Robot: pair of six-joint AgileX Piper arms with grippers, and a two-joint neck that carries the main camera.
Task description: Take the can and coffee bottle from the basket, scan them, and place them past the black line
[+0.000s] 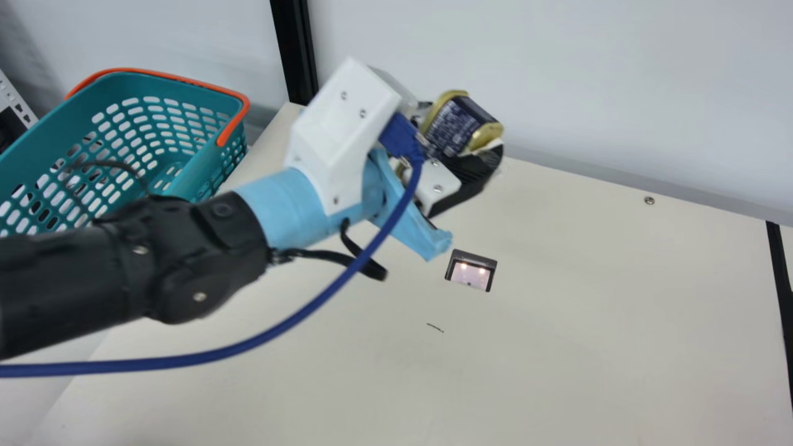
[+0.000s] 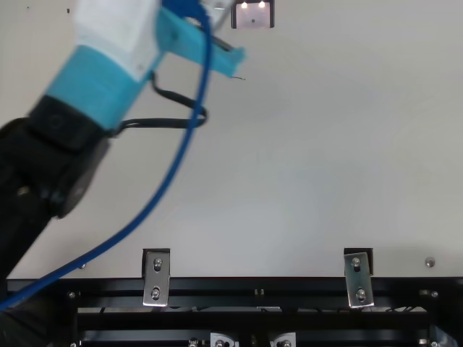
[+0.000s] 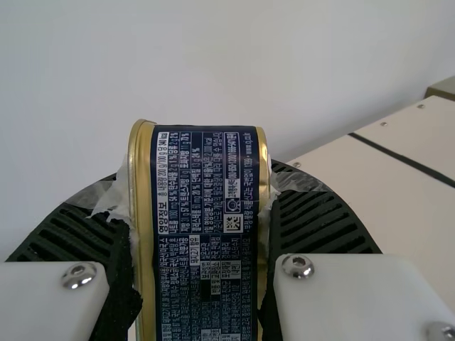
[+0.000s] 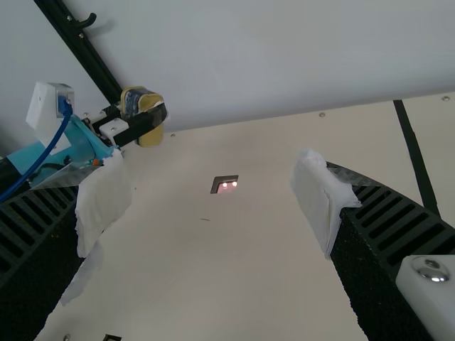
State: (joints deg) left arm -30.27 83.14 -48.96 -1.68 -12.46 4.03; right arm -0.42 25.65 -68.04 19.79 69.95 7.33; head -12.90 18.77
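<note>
High over the table's back part, in the main view, my left gripper is shut on the dark blue can with gold rims. Seen from the left wrist, the gripper has one finger on each side of the can, its printed side facing the camera. The built-in scanner window glows in the table, nearer the front than the can. My right gripper stands open in the right wrist view, nothing between its fingers. The black line crosses the table at the far right.
A teal basket with an orange handle stands left of the table, behind my left arm. A pale wall rises behind the table's back edge, with a black post. A blue cable hangs from the left arm over the table.
</note>
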